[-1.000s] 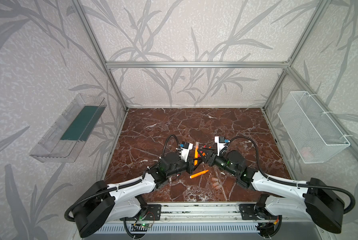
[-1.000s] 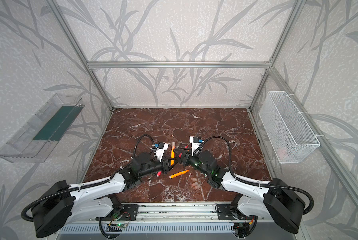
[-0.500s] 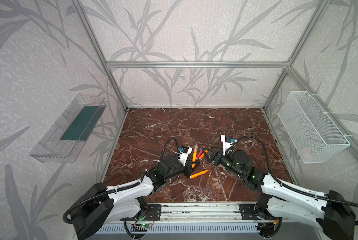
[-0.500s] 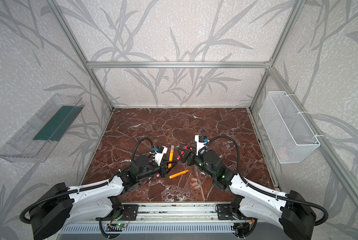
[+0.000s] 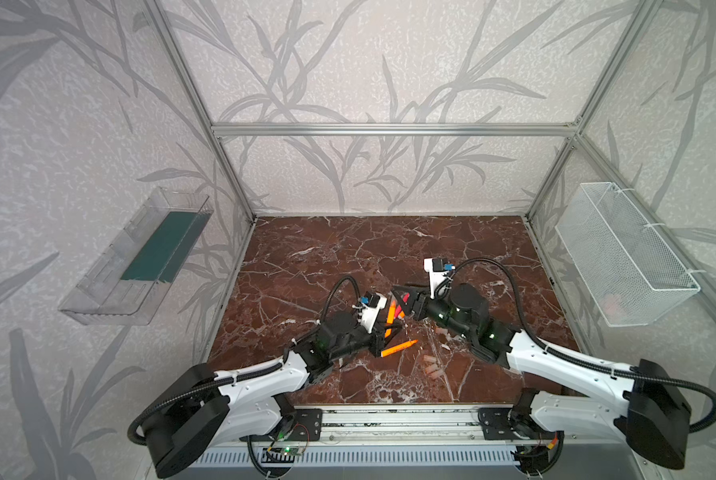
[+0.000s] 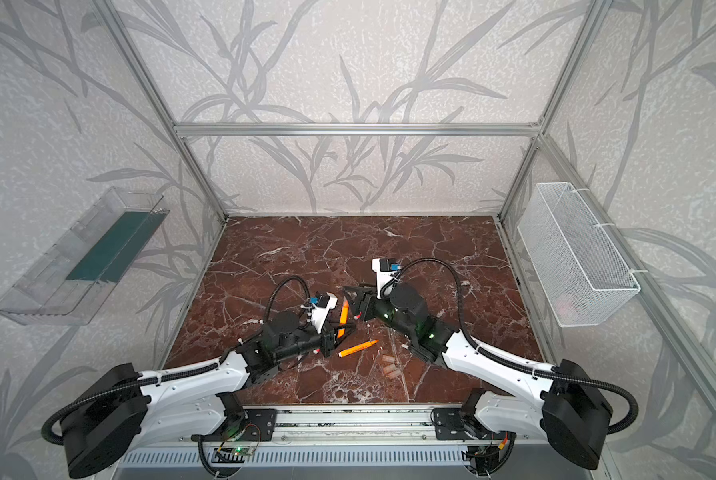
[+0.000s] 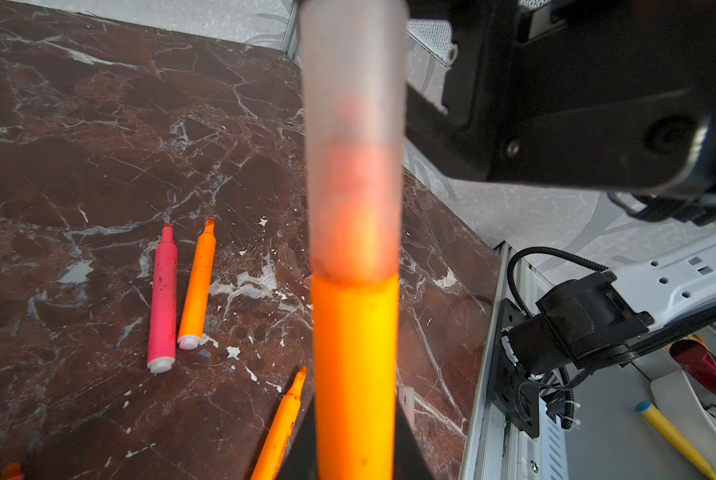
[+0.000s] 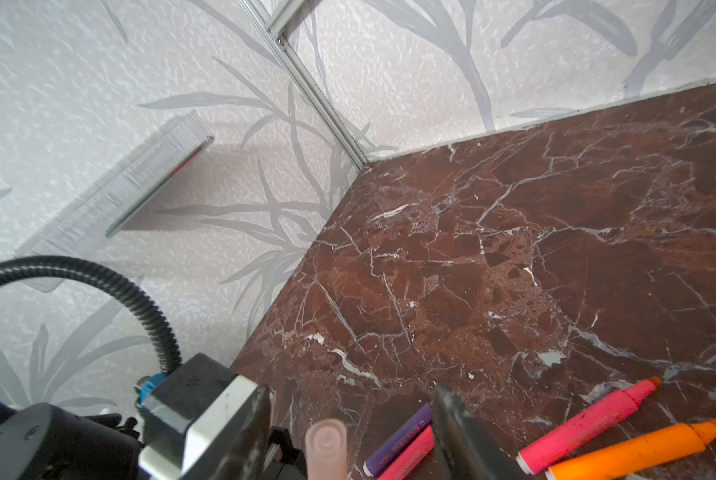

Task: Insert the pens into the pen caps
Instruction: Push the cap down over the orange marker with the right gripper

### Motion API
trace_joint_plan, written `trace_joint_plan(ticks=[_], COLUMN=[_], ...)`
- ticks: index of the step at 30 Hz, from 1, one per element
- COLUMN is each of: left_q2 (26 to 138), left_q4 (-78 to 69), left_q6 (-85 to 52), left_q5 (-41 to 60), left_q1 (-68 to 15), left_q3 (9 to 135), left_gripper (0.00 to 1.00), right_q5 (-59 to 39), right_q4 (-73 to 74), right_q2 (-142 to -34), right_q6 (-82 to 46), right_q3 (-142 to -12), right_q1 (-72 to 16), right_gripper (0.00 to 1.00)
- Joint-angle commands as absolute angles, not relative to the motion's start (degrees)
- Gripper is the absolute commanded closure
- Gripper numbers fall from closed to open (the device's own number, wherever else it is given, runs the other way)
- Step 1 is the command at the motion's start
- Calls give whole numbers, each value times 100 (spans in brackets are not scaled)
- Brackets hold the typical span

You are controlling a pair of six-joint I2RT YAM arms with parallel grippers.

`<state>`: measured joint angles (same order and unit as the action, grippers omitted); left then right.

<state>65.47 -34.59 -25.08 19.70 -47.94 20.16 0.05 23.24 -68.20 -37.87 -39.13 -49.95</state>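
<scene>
Your left hand (image 5: 389,332): pinched on an orange pen (image 7: 354,374), cap (image 7: 352,145) seated over its tip. Your right hand (image 5: 400,300): spread beside that cap (gripping nothing). On the worktop (image 5: 348,257), spare caps (image 5: 431,368) lie near its front edge

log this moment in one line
left gripper: shut on orange pen | cap: on its tip | right gripper: open near cap | remaining: uncapped pens, spare caps
</scene>
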Motion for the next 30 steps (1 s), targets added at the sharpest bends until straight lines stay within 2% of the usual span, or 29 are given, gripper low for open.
trace_joint_plan(ticks=[1,15,22,27,30], left_q2=[6560,6565,6520,6344,6229], left_q4=[-3665,-3488,-3076,-2770,-2676], left_q6=[-2421,-2472,-2467,-2450,-2561], left_q5=[2006,1706,1365,1123,1337], left_q1=[-4806,-4803,-4751,-4567,-4231], left_q3=[1967,2061,2358,2639,2867], left_gripper=[100,100,100,100,100], right_q5=[-231,-421,-409,-338,-334], right_q4=[2341,2180,2241,2438,2661], right_q2=[-7029,-7275,-7408,-7477,-7531], right_q6=[-3762,-3801,-3840,-3806,-3784], right_q3=[-4200,-4266,-4048,-3852,-3695], right_q1=[-5016,-5101,-5296,-5451,-5560], right_gripper=[43,77,99,100,100])
